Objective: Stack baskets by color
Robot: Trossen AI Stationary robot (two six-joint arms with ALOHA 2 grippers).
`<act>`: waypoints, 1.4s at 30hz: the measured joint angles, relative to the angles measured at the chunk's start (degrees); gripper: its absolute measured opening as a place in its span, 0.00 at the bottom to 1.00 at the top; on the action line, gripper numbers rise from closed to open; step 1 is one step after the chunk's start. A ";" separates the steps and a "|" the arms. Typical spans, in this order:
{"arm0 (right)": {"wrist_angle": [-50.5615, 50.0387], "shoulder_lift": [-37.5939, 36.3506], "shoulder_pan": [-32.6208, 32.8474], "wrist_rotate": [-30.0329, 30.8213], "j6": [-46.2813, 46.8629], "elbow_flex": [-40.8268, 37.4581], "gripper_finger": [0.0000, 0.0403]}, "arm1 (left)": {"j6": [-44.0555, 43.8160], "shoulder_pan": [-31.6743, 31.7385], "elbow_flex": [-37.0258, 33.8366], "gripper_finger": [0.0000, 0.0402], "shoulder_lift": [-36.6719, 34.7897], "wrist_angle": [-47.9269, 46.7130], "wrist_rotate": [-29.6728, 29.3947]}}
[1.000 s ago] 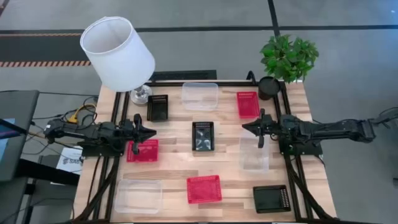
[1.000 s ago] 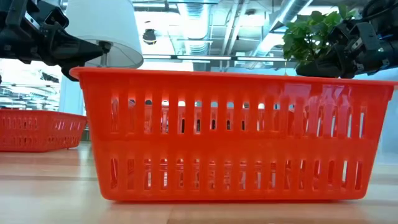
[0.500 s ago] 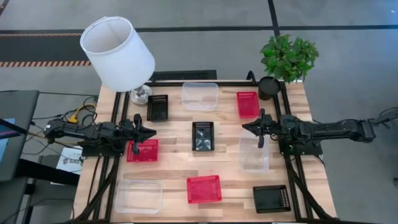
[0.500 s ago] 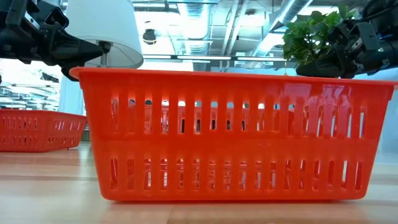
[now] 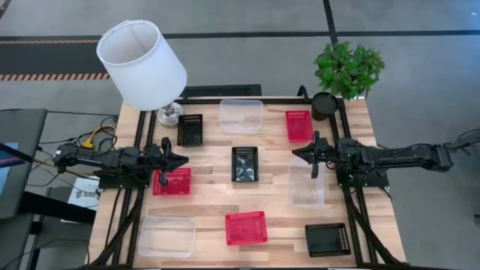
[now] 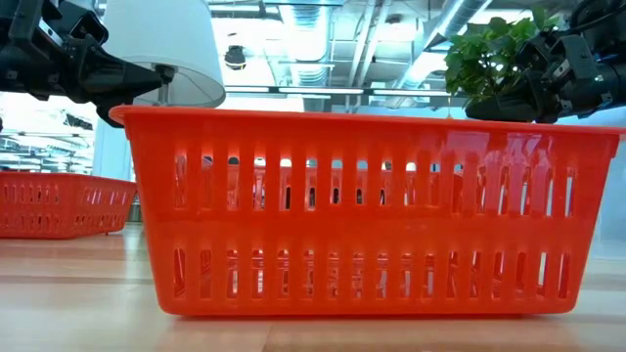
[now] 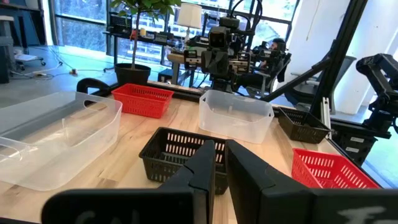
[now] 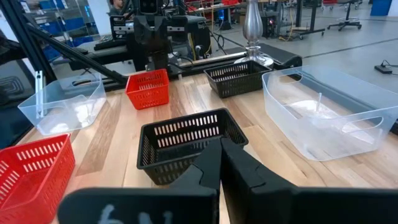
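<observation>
Both grippers are held closed and empty above the table: left gripper (image 5: 182, 158) at nine o'clock, right gripper (image 5: 296, 154) at three. Nine baskets lie scattered unstacked; a black basket (image 5: 244, 163) sits at centre between them. No legible writing is seen.

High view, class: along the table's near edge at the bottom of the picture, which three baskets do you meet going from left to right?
Clear basket → red basket → black basket.
</observation>
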 joint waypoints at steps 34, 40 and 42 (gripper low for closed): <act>0.13 0.00 0.01 0.01 -0.02 0.02 0.08 | -48.44 -0.01 0.82 0.06 0.06 2.94 -3.35; 0.59 0.00 0.00 0.00 0.00 0.01 0.08 | -56.92 -0.03 1.02 0.06 0.40 2.88 -6.38; 2.30 0.00 0.01 -0.23 0.97 0.00 0.08 | -56.86 -0.01 1.02 0.06 0.38 3.49 -6.79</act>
